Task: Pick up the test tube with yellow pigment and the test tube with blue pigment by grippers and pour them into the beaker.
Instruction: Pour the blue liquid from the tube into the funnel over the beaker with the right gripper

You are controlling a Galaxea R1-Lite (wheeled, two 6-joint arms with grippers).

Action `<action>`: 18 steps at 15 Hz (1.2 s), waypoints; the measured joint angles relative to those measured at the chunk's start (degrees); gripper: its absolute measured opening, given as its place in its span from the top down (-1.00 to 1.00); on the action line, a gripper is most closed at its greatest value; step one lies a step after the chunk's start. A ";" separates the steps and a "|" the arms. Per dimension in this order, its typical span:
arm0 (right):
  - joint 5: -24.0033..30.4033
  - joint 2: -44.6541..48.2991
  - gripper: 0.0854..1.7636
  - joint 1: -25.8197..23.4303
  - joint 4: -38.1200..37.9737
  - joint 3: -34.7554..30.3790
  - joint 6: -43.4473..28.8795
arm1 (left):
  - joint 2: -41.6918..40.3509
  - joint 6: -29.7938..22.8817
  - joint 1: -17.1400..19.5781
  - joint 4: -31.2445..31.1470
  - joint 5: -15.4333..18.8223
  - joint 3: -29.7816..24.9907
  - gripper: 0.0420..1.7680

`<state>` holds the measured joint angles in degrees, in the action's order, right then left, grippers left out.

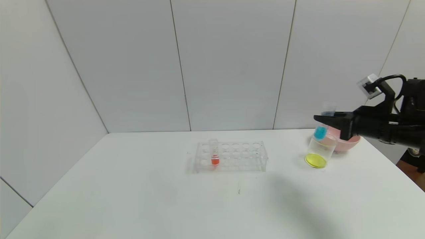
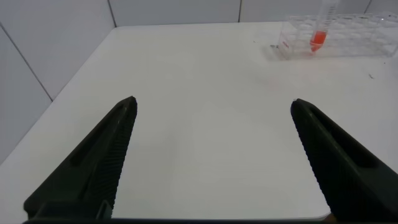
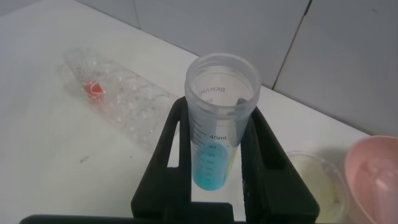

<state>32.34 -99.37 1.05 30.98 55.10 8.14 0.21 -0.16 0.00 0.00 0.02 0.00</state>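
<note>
Left black tapering-fingered gripper (image 2: 211, 162) hangs idle over bare white table (image 1: 132, 199), fingers spread wide, nothing between them, well apart from the work. Right black gripper (image 1: 320, 118), the nearer arm by far, is clamped on the clear tube of cyan-blue liquid (image 1: 321, 131), long axis close to upright, mouth up, its blue end high in front of the rim of the small clear beaker with yellow liquid at its bottom (image 1: 319, 153). Pouring likely needs the tube tipped over that rim; pink bowl (image 1: 347, 142) stands just behind the beaker, clear many-holed rack (image 1: 232, 156) holding the red-orange tube (image 1: 214, 153) well to the left.
</note>
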 joint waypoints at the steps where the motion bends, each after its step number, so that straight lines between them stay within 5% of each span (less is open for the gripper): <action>1: 4.69 0.46 0.49 -3.63 -2.99 0.33 5.07 | 0.00 0.00 -0.02 0.00 -0.02 0.00 -1.00; 4: 11.84 0.69 0.49 -12.12 -17.35 4.68 17.07 | 0.00 0.00 -0.05 0.00 -0.02 0.00 -1.00; 9: 15.17 -3.15 0.49 -19.79 -40.14 19.29 36.11 | 0.00 0.00 0.00 0.00 -0.02 0.00 -1.00; 18: 11.64 -18.49 0.49 -21.10 -65.18 51.37 44.35 | 0.00 0.00 -0.02 0.00 -0.02 0.00 -1.00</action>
<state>43.98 -117.86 -20.05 -34.21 106.47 52.49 0.21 -0.16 -0.02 0.00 0.00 0.00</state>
